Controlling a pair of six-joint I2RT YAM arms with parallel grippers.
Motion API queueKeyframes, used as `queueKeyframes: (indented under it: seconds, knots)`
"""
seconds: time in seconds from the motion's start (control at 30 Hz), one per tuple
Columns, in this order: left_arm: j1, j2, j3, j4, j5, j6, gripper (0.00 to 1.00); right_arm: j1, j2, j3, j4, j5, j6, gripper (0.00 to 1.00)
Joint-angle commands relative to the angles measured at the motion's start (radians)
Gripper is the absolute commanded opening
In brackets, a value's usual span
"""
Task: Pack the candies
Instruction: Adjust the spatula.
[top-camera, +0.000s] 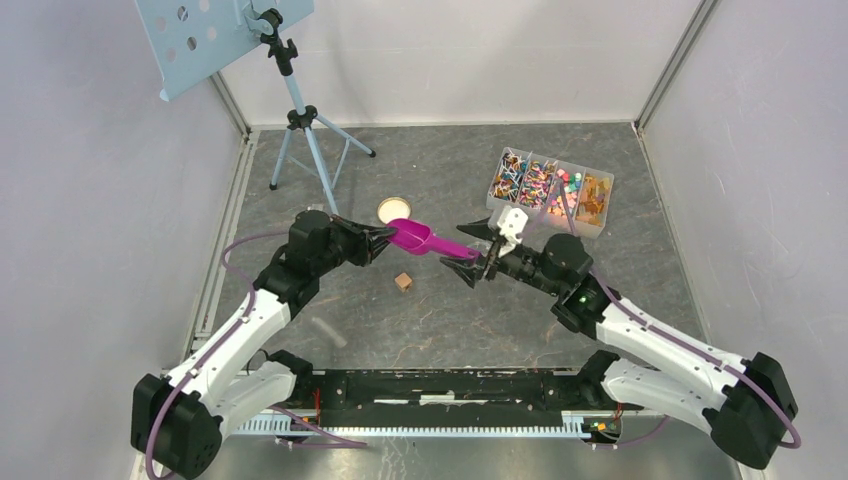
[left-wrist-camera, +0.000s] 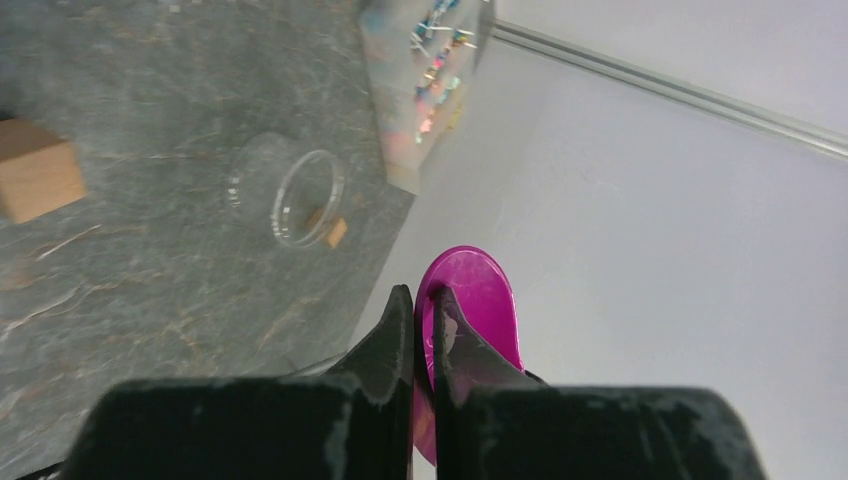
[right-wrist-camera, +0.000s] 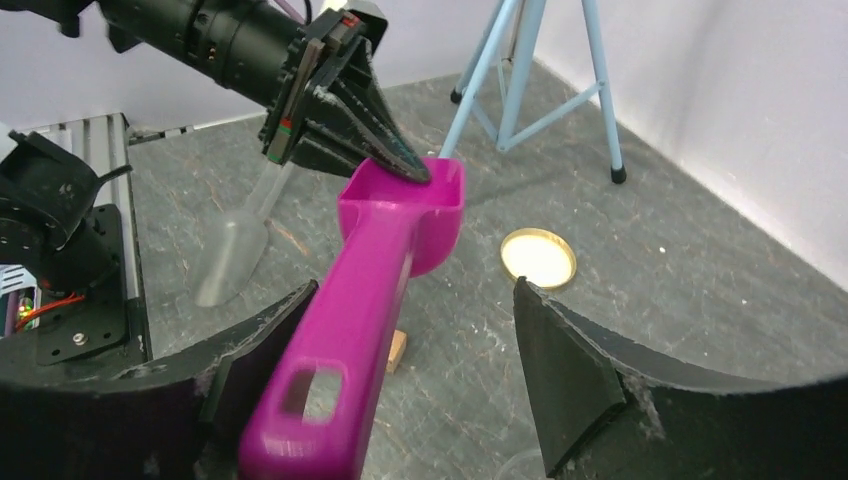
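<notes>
The candies (top-camera: 530, 180) fill a clear compartment box (top-camera: 600, 222) at the back right; in the left wrist view the candies (left-wrist-camera: 435, 60) show as small coloured specks at the top. A magenta scoop (top-camera: 425, 238) hangs level above the table between the two arms. My left gripper (top-camera: 385, 238) is shut on the rim of its bowl (left-wrist-camera: 480, 300), one finger inside and one outside. My right gripper (right-wrist-camera: 415, 290) stands open around the scoop's handle (right-wrist-camera: 385, 280), which lies close against the left finger, with a wide gap to the right finger.
A wooden cube (top-camera: 403, 282) sits on the table under the scoop. A gold lid (top-camera: 394, 209) lies behind it. A clear jar (left-wrist-camera: 295, 195) lies near the candy box, with a small cube (left-wrist-camera: 335, 232) beside it. A clear scoop (right-wrist-camera: 230, 255) rests front left. A blue tripod (top-camera: 300, 120) stands back left.
</notes>
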Motion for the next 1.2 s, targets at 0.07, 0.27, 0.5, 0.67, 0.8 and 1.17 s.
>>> queueKeyframes:
  seconds: [0.07, 0.27, 0.5, 0.67, 0.8, 1.17]
  knots:
    - [-0.003, -0.036, 0.093, -0.229, -0.114, 0.034, 0.02, 0.025, 0.08, 0.219, -0.283, 0.09, -0.065, 0.73]
    - [-0.003, -0.033, 0.108, -0.267, -0.117, 0.039, 0.02, 0.06, 0.163, 0.317, -0.405, 0.088, -0.11, 0.69]
    - [-0.003, -0.023, 0.124, -0.29, -0.12, 0.048, 0.02, 0.098, 0.201, 0.35, -0.457, 0.102, -0.15, 0.66]
    - [-0.003, -0.023, 0.128, -0.3, -0.125, 0.053, 0.02, 0.103, 0.226, 0.379, -0.543, 0.093, -0.163, 0.74]
    - [-0.003, -0.029, 0.126, -0.309, -0.132, 0.058, 0.02, 0.102, 0.224, 0.382, -0.586, 0.084, -0.158, 0.76]
    - [-0.001, -0.038, 0.115, -0.312, -0.127, 0.061, 0.02, 0.101, 0.214, 0.359, -0.488, 0.007, -0.064, 0.58]
